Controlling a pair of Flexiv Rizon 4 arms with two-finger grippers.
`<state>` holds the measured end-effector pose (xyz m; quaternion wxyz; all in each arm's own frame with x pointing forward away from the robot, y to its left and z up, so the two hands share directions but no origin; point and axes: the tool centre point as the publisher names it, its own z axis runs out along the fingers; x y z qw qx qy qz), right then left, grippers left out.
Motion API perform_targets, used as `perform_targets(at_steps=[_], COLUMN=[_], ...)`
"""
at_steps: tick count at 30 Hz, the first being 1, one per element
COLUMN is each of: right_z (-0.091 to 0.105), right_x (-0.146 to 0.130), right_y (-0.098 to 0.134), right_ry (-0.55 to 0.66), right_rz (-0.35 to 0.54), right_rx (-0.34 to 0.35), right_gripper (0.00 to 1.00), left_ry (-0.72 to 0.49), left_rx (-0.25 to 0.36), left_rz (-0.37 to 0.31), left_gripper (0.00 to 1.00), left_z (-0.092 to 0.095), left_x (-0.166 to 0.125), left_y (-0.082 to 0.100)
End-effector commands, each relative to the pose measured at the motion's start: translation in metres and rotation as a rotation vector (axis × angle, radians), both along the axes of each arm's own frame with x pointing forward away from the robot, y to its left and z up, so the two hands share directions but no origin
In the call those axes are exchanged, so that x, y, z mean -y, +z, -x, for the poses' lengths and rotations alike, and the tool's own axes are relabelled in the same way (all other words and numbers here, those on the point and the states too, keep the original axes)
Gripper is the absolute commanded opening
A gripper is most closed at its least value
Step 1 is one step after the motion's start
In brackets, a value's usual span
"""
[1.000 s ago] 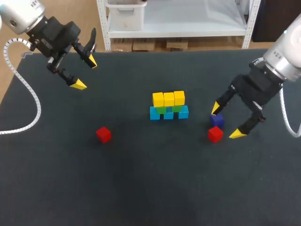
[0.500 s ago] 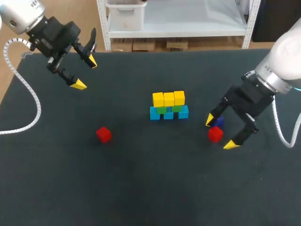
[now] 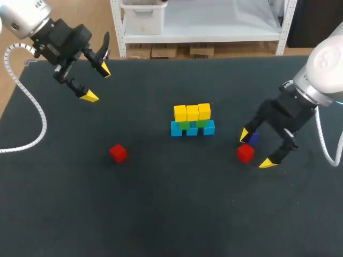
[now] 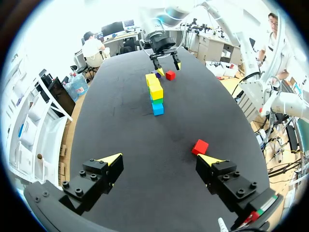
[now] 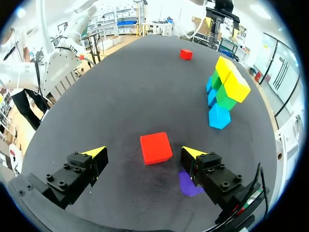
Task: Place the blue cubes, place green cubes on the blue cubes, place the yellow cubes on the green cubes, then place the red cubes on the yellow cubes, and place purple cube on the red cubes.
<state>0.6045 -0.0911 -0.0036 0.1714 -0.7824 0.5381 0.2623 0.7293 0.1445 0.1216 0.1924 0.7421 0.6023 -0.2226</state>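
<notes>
Near the middle of the bench (image 3: 161,214) stands a small wall of cubes. Three blue cubes (image 3: 209,128) sit in a row on the bench, two green cubes (image 3: 184,125) rest on them, and three yellow cubes (image 3: 192,112) lie side by side on the green ones. No red or purple cube is on the wall.

The right claw (image 3: 256,148) is low over the bench, between the wall and the right edge, with its fingers wide apart. One red cube (image 3: 245,153) lies on the bench in the gap between them. In the right wrist view neither finger touches it. The purple cube (image 3: 252,138) sits just beside that red cube, on the side towards the far edge, and is partly hidden under one of the fingers.

The other red cube (image 3: 118,153) lies alone on the bench, well to the left of the wall.

The left claw (image 3: 97,82) hangs above the far left corner of the bench, its fingers spread apart and gripping nothing.
</notes>
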Motion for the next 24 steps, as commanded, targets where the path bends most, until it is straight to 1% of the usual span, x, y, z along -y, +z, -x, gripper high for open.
perform_targets(at_steps=[1,10,14,16,24], right_z=[0.003,0.002,0.0,-0.002,-0.006], right_x=[0.001,-0.01,-0.01,-0.009,-0.01], right_y=[0.001,0.001,0.0,0.001,0.001], right_ry=[-0.004,0.034,0.055,0.062,0.084], right_rz=[-0.002,-0.024,-0.012,-0.009,-0.002], right_rx=[0.004,0.001,0.003,0.005,0.008], right_gripper=[1.0,1.0,0.93,0.85,0.64], left_ry=[-0.004,-0.004,-0.004,-0.004,-0.004], left_rx=[-0.003,-0.003,-0.003,-0.003,-0.003], left_rz=[-0.002,-0.002,-0.002,-0.002,-0.002], left_gripper=[1.0,1.0,1.0,1.0,1.0], left_z=[-0.002,-0.002,-0.002,-0.002,-0.002], left_x=[0.0,0.0,0.0,0.0,0.0], left_y=[0.0,0.0,0.0,0.0,0.0])
